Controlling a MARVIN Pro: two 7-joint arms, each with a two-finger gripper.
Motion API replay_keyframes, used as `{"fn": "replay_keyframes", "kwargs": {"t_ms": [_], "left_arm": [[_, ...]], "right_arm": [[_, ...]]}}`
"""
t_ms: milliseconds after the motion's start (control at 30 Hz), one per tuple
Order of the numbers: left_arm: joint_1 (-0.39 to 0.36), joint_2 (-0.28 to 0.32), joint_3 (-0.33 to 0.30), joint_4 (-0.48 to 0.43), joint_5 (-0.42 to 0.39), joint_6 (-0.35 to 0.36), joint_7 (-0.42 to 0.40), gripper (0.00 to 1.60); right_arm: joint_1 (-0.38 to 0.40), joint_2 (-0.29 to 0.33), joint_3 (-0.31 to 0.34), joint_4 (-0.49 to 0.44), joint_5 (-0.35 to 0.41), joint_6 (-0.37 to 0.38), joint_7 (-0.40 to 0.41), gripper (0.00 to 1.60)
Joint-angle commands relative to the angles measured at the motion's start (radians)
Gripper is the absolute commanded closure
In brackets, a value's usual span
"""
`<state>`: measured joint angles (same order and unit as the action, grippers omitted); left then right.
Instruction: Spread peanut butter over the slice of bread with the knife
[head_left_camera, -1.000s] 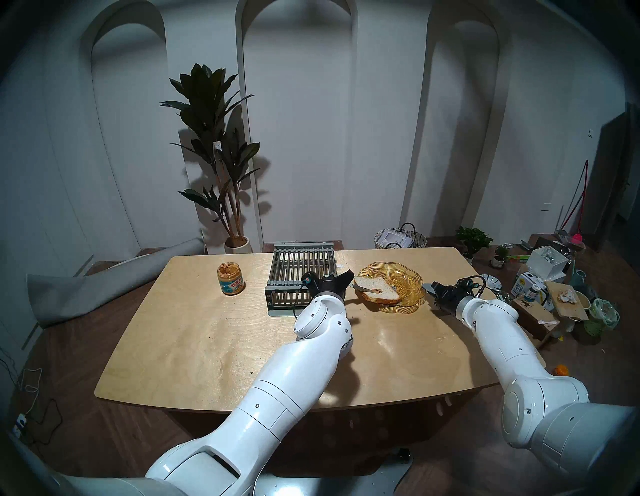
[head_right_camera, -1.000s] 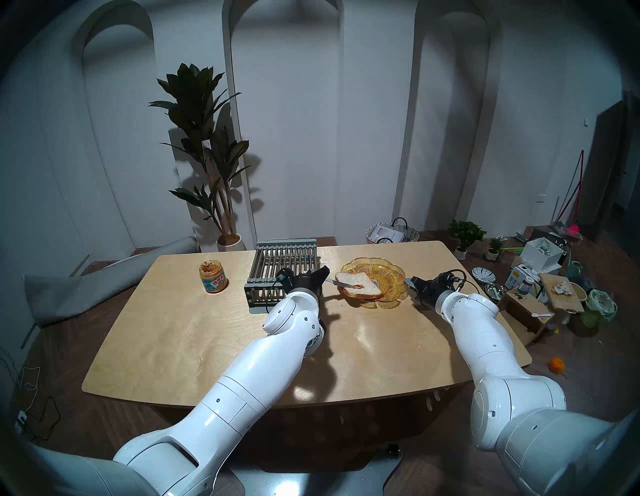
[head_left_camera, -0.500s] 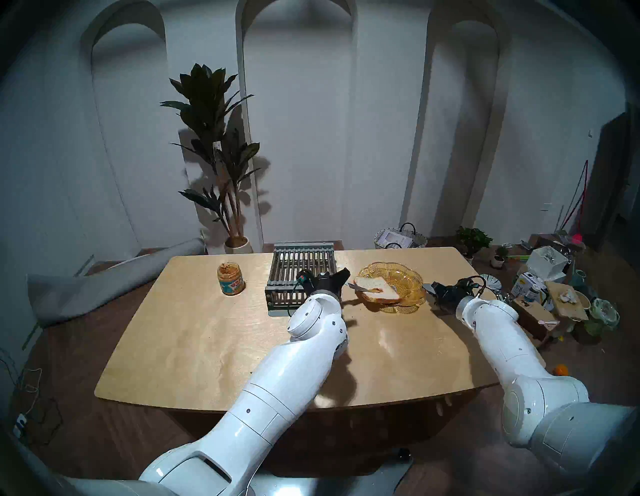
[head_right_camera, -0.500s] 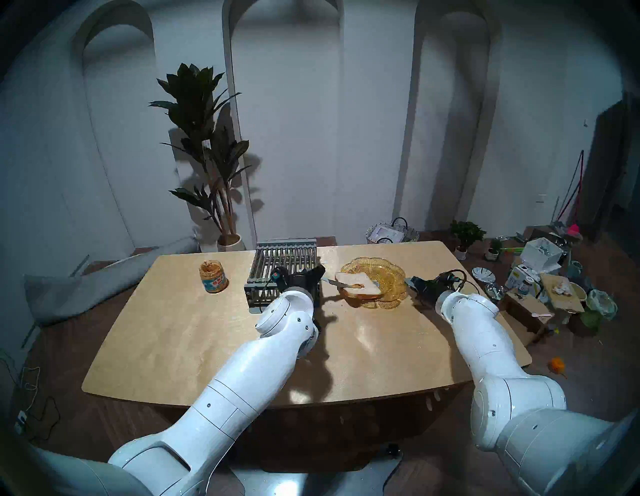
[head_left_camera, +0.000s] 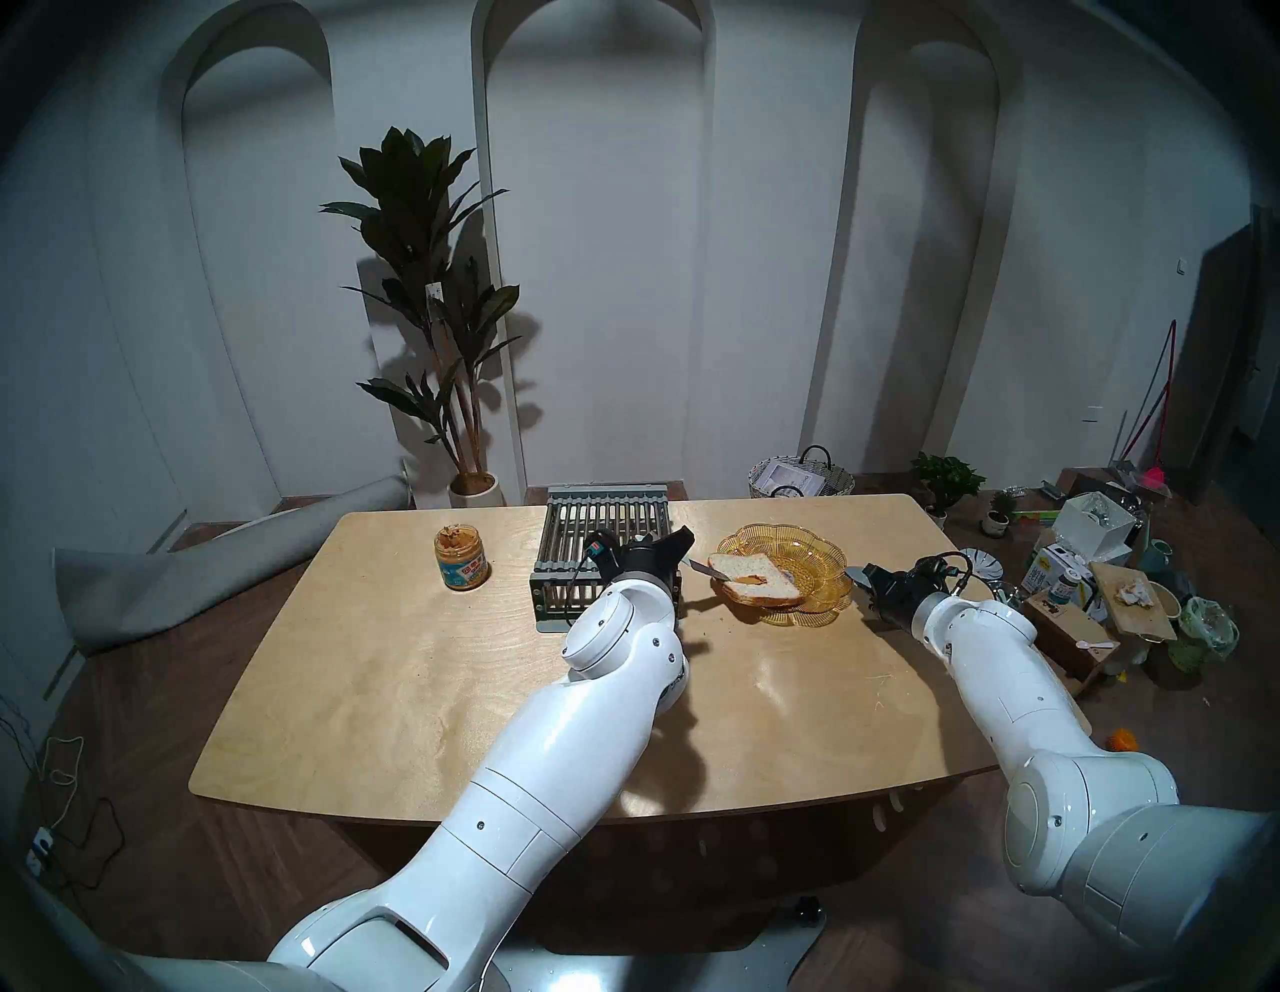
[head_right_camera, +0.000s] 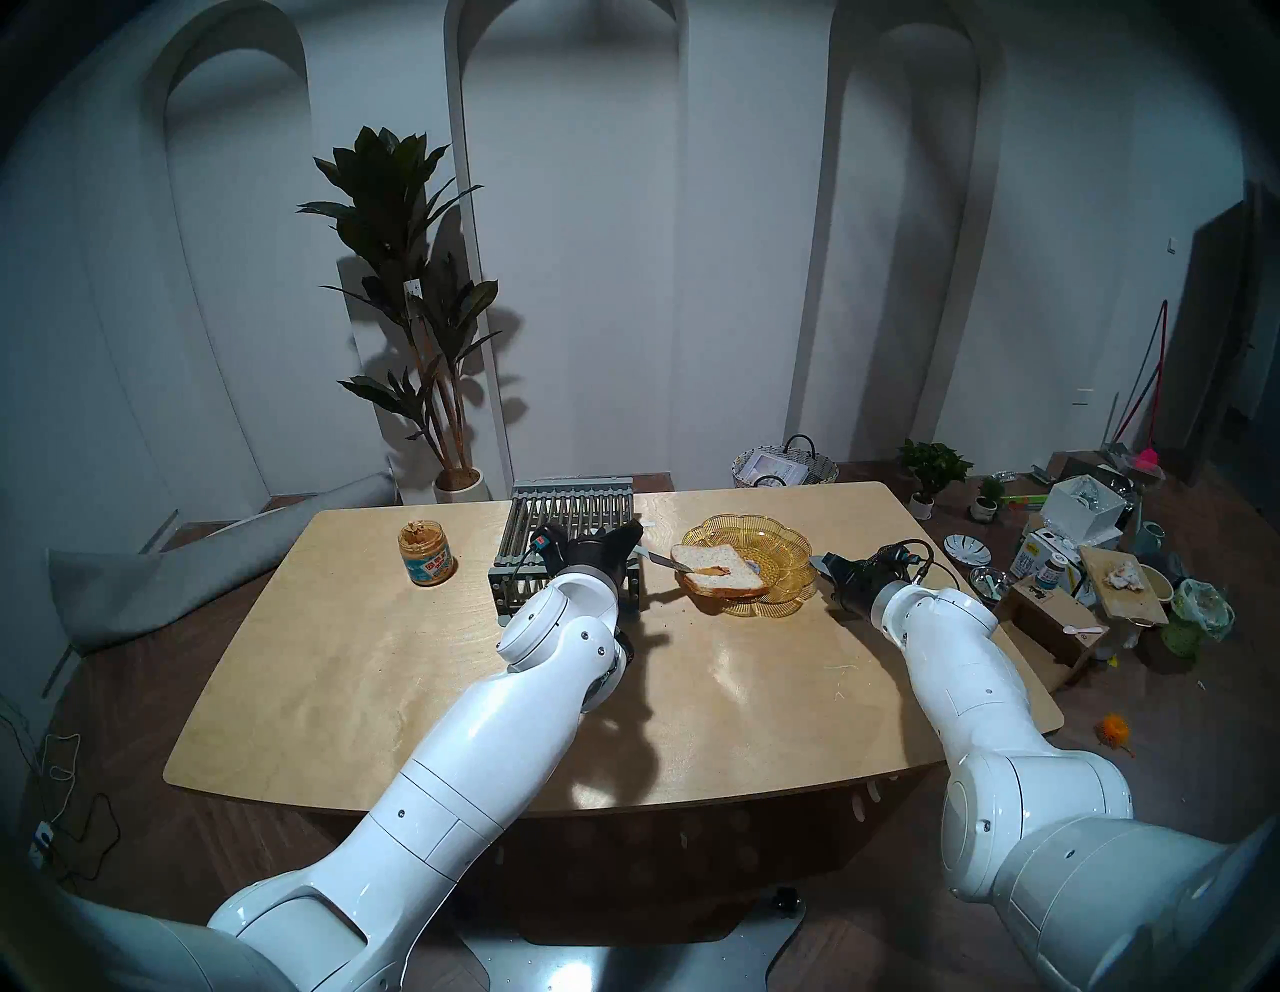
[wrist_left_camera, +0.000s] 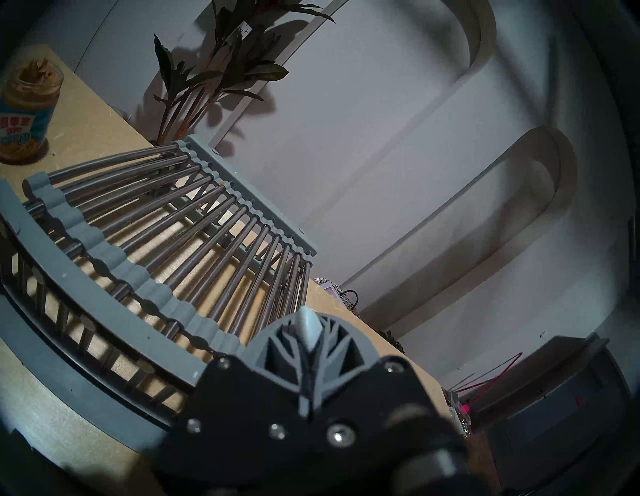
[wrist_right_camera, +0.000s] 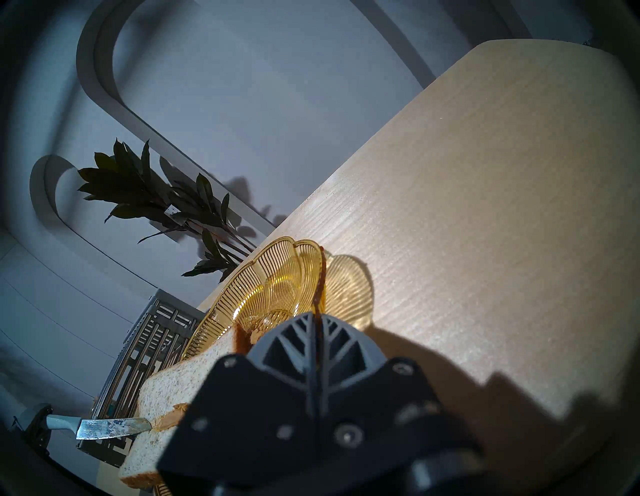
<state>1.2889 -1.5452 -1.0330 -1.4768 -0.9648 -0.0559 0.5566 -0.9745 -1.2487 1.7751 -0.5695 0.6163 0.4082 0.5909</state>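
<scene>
The slice of bread (head_left_camera: 769, 589) lies on the left side of an amber glass plate (head_left_camera: 821, 554), with a streak of peanut butter (wrist_right_camera: 171, 417) near its left edge. My left gripper (head_left_camera: 682, 547) is shut on the knife's grey handle (wrist_left_camera: 306, 327). The knife (wrist_right_camera: 110, 427) reaches right, its smeared blade tip touching the bread's left edge by the streak. My right gripper (wrist_right_camera: 317, 318) is shut on the plate's right rim, which runs between its fingers. The open peanut butter jar (head_left_camera: 460, 558) stands far left on the table.
A grey barred rack (head_left_camera: 602, 526) sits right behind and under my left wrist, between jar and plate. The wooden table's (head_left_camera: 415, 693) near half holds only my arms. Clutter, pots and a basket (head_left_camera: 800, 474) stand on the floor to the right.
My left arm has drawn back to the left, pulling the blade leftward across the bread toward its left edge. The right gripper and the plate have stayed put.
</scene>
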Motion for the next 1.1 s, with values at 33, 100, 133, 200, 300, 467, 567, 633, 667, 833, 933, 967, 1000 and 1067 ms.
{"fn": "replay_keyframes", "kwargs": {"t_ms": [33, 100, 133, 200, 300, 467, 567, 633, 667, 833, 933, 967, 1000, 1067], "left_arm": [[0.003, 0.003, -0.005, -0.097, -0.01, 0.007, -0.006, 1.6], [0.004, 0.005, -0.006, -0.113, -0.011, 0.013, -0.003, 1.6], [0.005, 0.006, -0.007, -0.121, -0.013, 0.016, -0.001, 1.6], [0.007, 0.011, -0.007, -0.139, -0.015, 0.021, -0.002, 1.6], [0.012, 0.017, -0.007, -0.166, -0.018, 0.028, -0.004, 1.6], [0.018, 0.019, -0.007, -0.197, -0.028, 0.042, 0.002, 1.6], [0.019, 0.02, -0.007, -0.204, -0.03, 0.046, 0.003, 1.6], [0.019, 0.02, -0.007, -0.205, -0.028, 0.046, 0.004, 1.6], [0.02, 0.02, -0.007, -0.206, -0.028, 0.046, 0.004, 1.6], [0.02, 0.02, -0.006, -0.209, -0.024, 0.048, 0.007, 1.6], [0.022, 0.019, -0.004, -0.212, -0.021, 0.048, 0.008, 1.6], [0.022, 0.019, -0.003, -0.214, -0.02, 0.047, 0.008, 1.6], [0.021, 0.021, 0.0, -0.215, -0.012, 0.045, 0.007, 1.6], [0.022, 0.022, 0.002, -0.221, -0.01, 0.044, 0.01, 1.6]], "right_arm": [[0.017, -0.001, -0.004, -0.003, -0.005, -0.014, -0.004, 1.6], [0.018, -0.002, -0.005, -0.001, -0.006, -0.016, -0.006, 1.6], [0.019, -0.003, -0.005, 0.0, -0.006, -0.016, -0.006, 1.6], [0.019, -0.003, -0.006, 0.002, -0.006, -0.018, -0.004, 1.6], [0.019, -0.004, -0.008, 0.002, -0.007, -0.021, -0.002, 1.6], [0.015, -0.006, -0.012, -0.003, -0.009, -0.024, 0.0, 1.6], [0.009, -0.006, -0.014, -0.011, -0.01, -0.028, 0.003, 1.49], [0.006, -0.007, -0.015, -0.017, -0.01, -0.03, 0.005, 1.29], [0.005, -0.006, -0.016, -0.019, -0.01, -0.03, 0.005, 1.12], [-0.008, -0.006, -0.018, -0.038, -0.01, -0.036, 0.017, 0.0], [-0.015, -0.007, -0.018, -0.053, -0.01, -0.029, 0.02, 0.0], [-0.017, -0.007, -0.016, -0.059, -0.007, -0.016, 0.014, 0.0], [-0.016, -0.008, -0.014, -0.06, -0.004, -0.012, 0.018, 0.0], [-0.02, -0.007, -0.014, -0.072, -0.005, -0.009, 0.012, 0.0]]}}
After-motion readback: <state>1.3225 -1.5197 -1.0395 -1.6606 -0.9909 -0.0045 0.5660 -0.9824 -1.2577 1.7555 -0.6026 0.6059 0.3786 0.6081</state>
